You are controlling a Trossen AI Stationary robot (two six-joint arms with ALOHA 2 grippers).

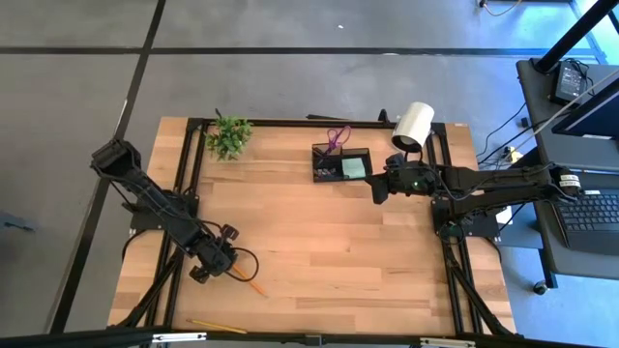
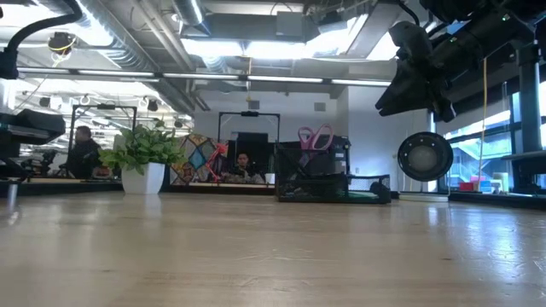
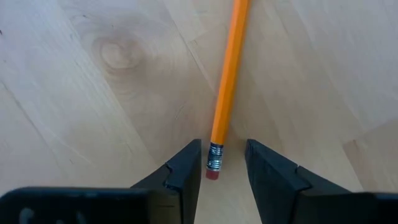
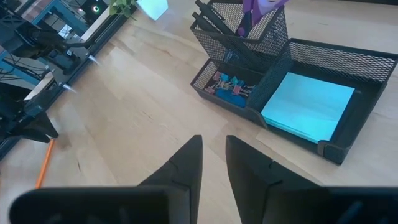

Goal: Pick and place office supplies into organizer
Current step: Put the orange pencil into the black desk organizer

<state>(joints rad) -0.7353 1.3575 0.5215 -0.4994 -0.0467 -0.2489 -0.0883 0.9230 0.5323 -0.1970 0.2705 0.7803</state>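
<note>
A: Looking down at the near left part of the wooden table (image 1: 319,242), the left gripper (image 3: 221,171) is seen lowered over an orange pencil (image 3: 229,81). Its fingers are spread apart, and the pencil's eraser end lies between the two tips, untouched on either side. The rest of the pencil runs away from the gripper across the bare wood.

B: And where is the organizer (image 4: 292,93) found?

A: It is set near the far edge of the table, towards the right. It is a black mesh tray. Purple-handled scissors (image 4: 258,9) are stood in its taller cup, small coloured clips (image 4: 227,84) are lain in a low compartment, and a light-green sticky-note pad (image 4: 309,106) is laid flat in the wide compartment.

B: What is shown of the right gripper (image 4: 213,152)?

A: It is held above the table, just beside the organizer on the nearer side. A narrow gap is left between its fingers, and nothing is gripped.

B: Anything else?

A: A second pencil (image 1: 218,327) is seen at the near edge.
</note>
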